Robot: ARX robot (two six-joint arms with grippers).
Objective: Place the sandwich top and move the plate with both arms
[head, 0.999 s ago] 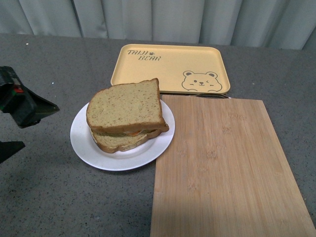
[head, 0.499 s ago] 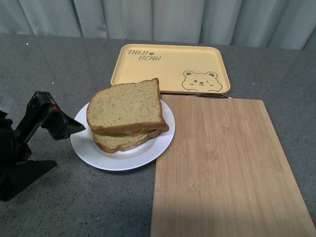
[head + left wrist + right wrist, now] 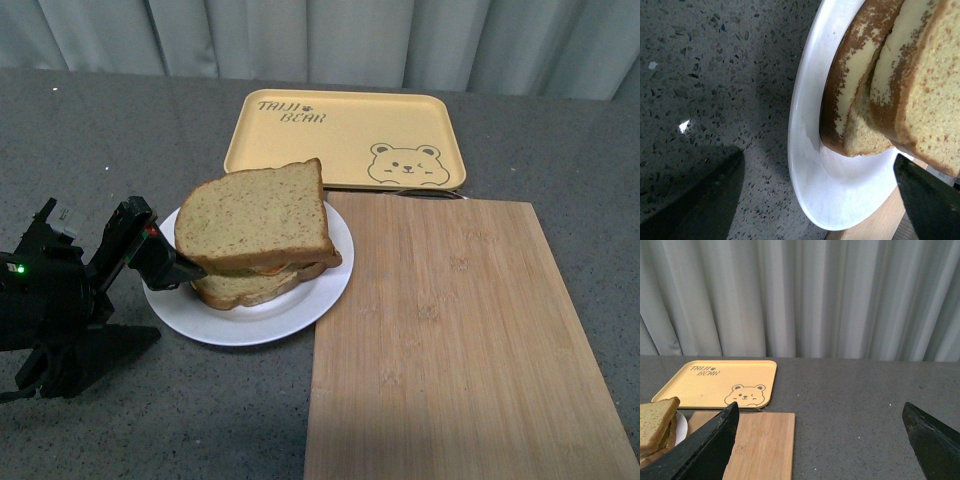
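While the sandwich top (image 3: 255, 215) lies as it did a second ago, askew on the lower slice (image 3: 240, 288) at the centre of the plate (image 3: 250, 325), my left gripper (image 3: 172, 300) has travelled in across the counter (image 3: 100, 130) from well clear of the plate's left side to its left rim.

- **Left jaws:** released and spread wide. The left wrist view shows one finger out over the counter and the other towards the far side of the plate, with the rim and the bread crusts between them. Nothing is grasped yet.
- **Right jaws:** my right gripper (image 3: 820, 407) is also released, with its fingers wide apart. It is held well away from the plate and faces the curtain (image 3: 800, 295), and it does not appear in the front view.
- **Reading for the task:** the placing step looks finished. I judge this to be the start of the two-arm carry, with the left side nearly set and the right arm yet to come to the plate's opposite rim.
- **Surroundings:** the cutting board (image 3: 450, 330) meets the plate's right edge (the plate seems to overlap it slightly). The yellow tray (image 3: 345, 135) lies just beyond the plate.
- **Lettering:** the tray carries brown print that reads roughly "TAIJI BEAR", with a winking bear face at its other end. I find no other writing.
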